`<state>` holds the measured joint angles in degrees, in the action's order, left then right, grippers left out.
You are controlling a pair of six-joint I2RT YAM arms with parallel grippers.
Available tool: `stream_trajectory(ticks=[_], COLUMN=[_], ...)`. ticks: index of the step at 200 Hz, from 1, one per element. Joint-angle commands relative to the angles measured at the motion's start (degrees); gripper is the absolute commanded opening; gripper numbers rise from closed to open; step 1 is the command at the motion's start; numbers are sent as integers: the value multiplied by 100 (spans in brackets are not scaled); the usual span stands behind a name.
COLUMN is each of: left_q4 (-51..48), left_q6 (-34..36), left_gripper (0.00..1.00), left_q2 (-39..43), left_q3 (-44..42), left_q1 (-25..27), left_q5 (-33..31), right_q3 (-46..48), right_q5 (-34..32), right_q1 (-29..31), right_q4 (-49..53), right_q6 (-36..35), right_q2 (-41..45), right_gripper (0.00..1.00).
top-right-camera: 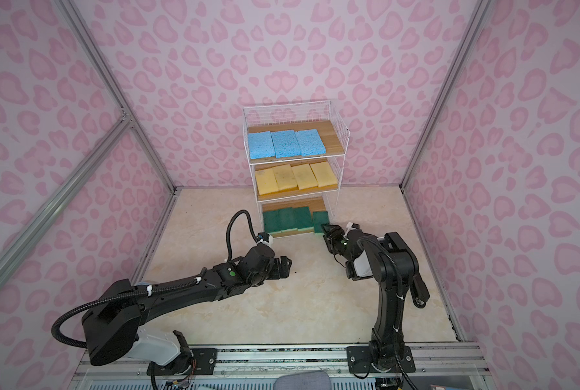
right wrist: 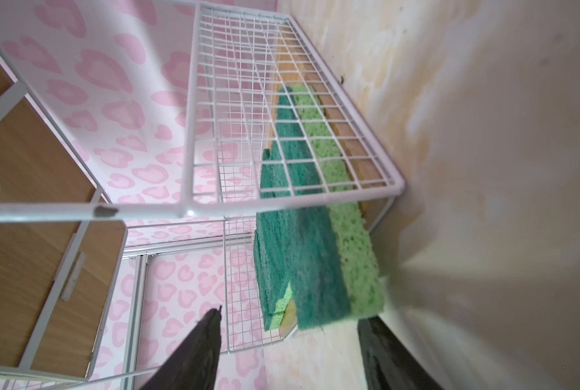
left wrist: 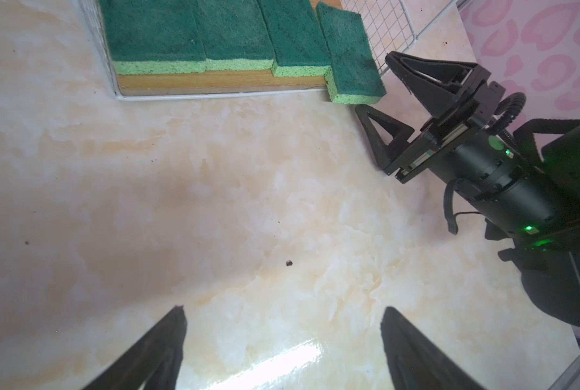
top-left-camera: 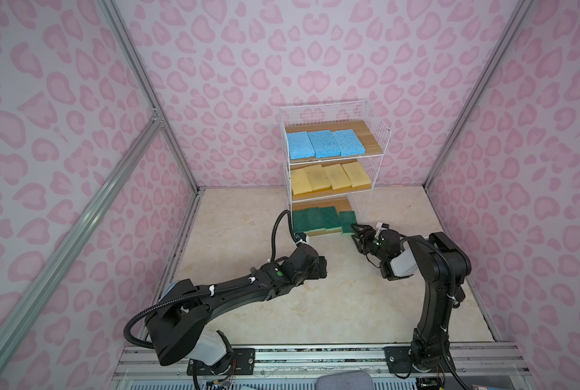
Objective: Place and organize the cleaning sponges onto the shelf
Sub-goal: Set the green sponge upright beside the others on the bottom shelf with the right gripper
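The shelf (top-left-camera: 371, 135) (top-right-camera: 332, 135) stands at the back wall. Three blue sponges (top-left-camera: 320, 143) (top-right-camera: 283, 143) lie on its top board, several yellow sponges (top-left-camera: 329, 177) (top-right-camera: 295, 177) on the middle board, and green sponges (top-left-camera: 315, 217) (top-right-camera: 286, 219) on the bottom board. The rightmost green sponge (top-left-camera: 347, 221) (left wrist: 349, 57) (right wrist: 315, 270) sticks out past the board's front edge. My right gripper (top-left-camera: 353, 231) (top-right-camera: 324, 232) (left wrist: 373, 82) (right wrist: 292, 315) is open, its fingertips on either side of that sponge's front end and not gripping it. My left gripper (top-left-camera: 322, 266) (top-right-camera: 286, 265) (left wrist: 283, 309) hangs open and empty over the floor.
The shelf's white wire side wall (right wrist: 281, 111) is close to my right gripper. Pink patterned walls (top-left-camera: 231, 84) enclose the marbled floor (top-left-camera: 281, 304) on three sides. The two arms' bases are mounted on a metal rail (top-left-camera: 315, 358) at the front.
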<state>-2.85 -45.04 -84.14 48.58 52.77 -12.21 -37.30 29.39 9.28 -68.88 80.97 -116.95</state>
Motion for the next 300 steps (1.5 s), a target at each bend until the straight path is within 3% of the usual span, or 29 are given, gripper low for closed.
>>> stream_trajectory(ticks=[1,40,71,129,300], left_q4=[45,63,42,30,-225], left_q6=[-49,-26,1,-23,62], left_gripper=[92,92,92,92,92], left_q2=[67,137,117,182,126], left_q3=[-50,-115,-69,-123,94], left_q1=[-4,-13,-21,-39,-109], left_q5=[-36,-89,-56,-89,-119], right_q3=[120,259,249,104,-559], right_q5=[-64,-90,-104,-95,-126], right_q1=[11,52,70,81,-44], right_q4=[96,97,88,-196,-139], right_q6=[-221,-183,-186,61,167], right_q2=[106,116,58,-280,-741], right_gripper=[60,32,40,0,3])
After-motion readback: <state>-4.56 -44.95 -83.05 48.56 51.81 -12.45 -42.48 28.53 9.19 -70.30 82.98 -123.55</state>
